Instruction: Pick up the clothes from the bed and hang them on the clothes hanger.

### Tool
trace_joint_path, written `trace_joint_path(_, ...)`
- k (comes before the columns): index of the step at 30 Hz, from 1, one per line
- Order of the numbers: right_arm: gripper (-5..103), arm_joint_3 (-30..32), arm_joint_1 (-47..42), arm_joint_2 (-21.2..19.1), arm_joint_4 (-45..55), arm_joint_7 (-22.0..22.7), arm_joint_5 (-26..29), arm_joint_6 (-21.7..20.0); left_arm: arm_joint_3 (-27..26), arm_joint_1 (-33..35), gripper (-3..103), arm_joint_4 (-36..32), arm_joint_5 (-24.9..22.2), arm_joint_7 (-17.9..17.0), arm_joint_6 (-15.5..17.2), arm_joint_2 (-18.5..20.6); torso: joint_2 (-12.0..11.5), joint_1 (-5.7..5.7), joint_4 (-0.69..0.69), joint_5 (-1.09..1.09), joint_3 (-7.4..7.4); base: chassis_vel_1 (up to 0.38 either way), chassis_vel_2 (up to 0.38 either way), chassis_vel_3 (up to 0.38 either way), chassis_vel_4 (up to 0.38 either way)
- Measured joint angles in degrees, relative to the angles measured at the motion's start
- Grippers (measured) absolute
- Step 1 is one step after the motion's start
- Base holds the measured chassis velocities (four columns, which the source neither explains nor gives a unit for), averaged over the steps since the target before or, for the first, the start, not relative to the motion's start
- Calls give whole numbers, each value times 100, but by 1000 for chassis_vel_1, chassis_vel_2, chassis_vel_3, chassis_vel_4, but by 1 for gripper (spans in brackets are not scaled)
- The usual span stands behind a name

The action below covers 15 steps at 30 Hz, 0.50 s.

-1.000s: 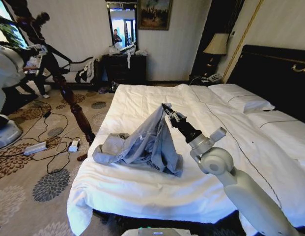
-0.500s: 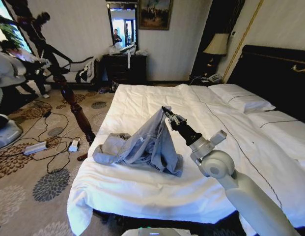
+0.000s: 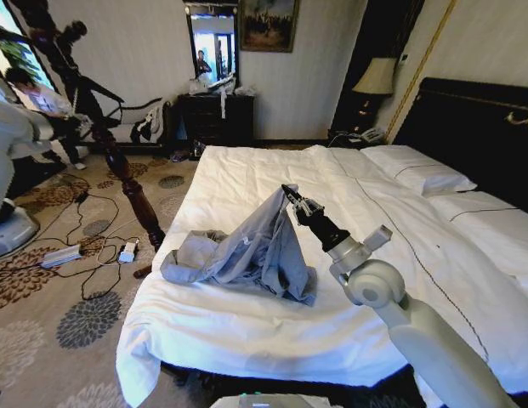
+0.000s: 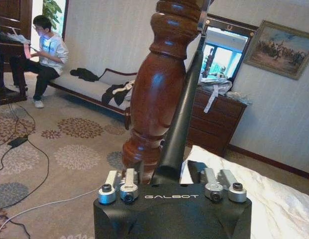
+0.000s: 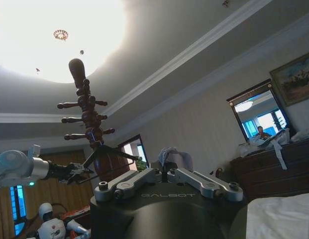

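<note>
Little has shifted since a second ago: our right gripper (image 3: pixel 286 189) stays pinched on the clothes (image 3: pixel 255 251), tented mid-frame above the bed (image 3: pixel 349 280). Our left gripper (image 5: pixel 78 171) is closing on the clothes hanger (image 4: pixel 180 119) at upper left; hanging remains.

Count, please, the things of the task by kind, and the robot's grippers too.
Grey shirt: 1
Bed: 1
Black clothes hanger: 1
Grippers: 2, left gripper closing on the hanger, right gripper lifting the shirt
Total: 5
</note>
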Motion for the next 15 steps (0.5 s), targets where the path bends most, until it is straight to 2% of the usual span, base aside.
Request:
trace_joint_path(1, 0, 5, -12, 2, 0, 0, -6, 4, 29, -36, 46, 30, 9, 8, -5, -19, 0, 0, 0, 0, 0, 0, 0, 0, 0)
trace_joint_path(6, 0, 38, -49, -6, 1, 7, -18, 14, 151, -188, 25, 62, 35, 123, -17, -60, 0, 0, -2, 0, 0, 0, 0, 0, 0)
trace_joint_path(10, 0, 45, -50, -18, 2, 16, -19, 15, 165, -207, 21, 0, 31, 163, -17, -48, 0, 0, -2, 1, 0, 0, 0, 0, 0)
trace_joint_path(15, 0, 26, -40, -10, -25, 19, -62, 15, 138, -125, 21, -142, 56, 217, -60, 23, 0, 0, 1, 0, 0, 0, 0, 0, 0)
